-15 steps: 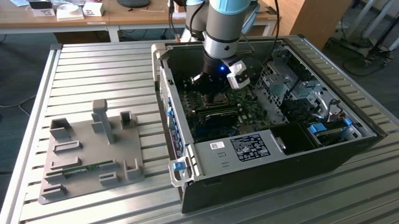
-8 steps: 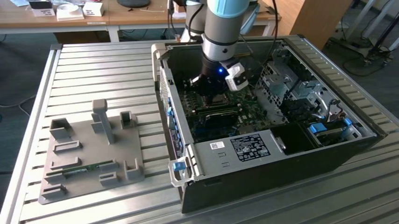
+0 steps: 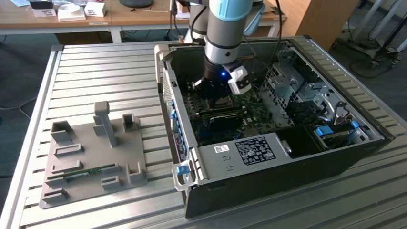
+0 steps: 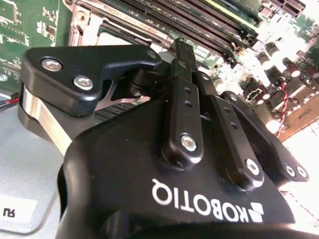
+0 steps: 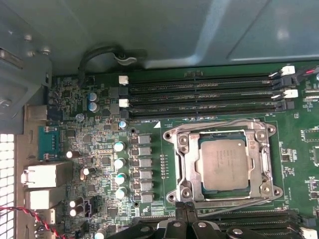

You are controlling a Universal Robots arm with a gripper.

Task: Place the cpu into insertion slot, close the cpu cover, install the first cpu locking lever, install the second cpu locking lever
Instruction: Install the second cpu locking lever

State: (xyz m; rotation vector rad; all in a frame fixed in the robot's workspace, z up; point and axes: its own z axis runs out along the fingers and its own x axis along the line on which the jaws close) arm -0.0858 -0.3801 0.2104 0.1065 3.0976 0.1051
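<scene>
- The cpu [image 5: 222, 163] is seen seated in the socket on the board [image 5: 99, 164]; in the first wrist view it lies flat, its dull grey metal top framed by the cover [image 5: 182, 164].
- The cover, a silvery square frame with an open centre, appears closed flat around the cpu. Thin wire levers [image 5: 219, 124] run along its edges; whether they are latched cannot be told.
- The hand [image 4: 182, 50] is lowered inside the case [image 3: 267, 157], just beside the socket edge; in the first wrist view its black fingertips [image 5: 187, 209] enter at 6 o'clock of the socket.
- In the second wrist view the fingers [image 4: 182, 99] look drawn together, nothing visibly pinched between them; the tips are partly hidden.
- Judged step: lever work at the socket. A lever is best pressed with a narrow tip, kept low and slid sideways under its hook, without touching the cpu top or nearby capacitors [image 5: 119, 162].
- Materials: matte black hand links with bright screws, green board, black memory slots [image 5: 199, 92] at 12 o'clock of the socket.
- The case rests on a ribbed metal surface [image 3: 95, 71]; a grey fixture [image 3: 95, 157] lies at 9 o'clock of the case.
</scene>
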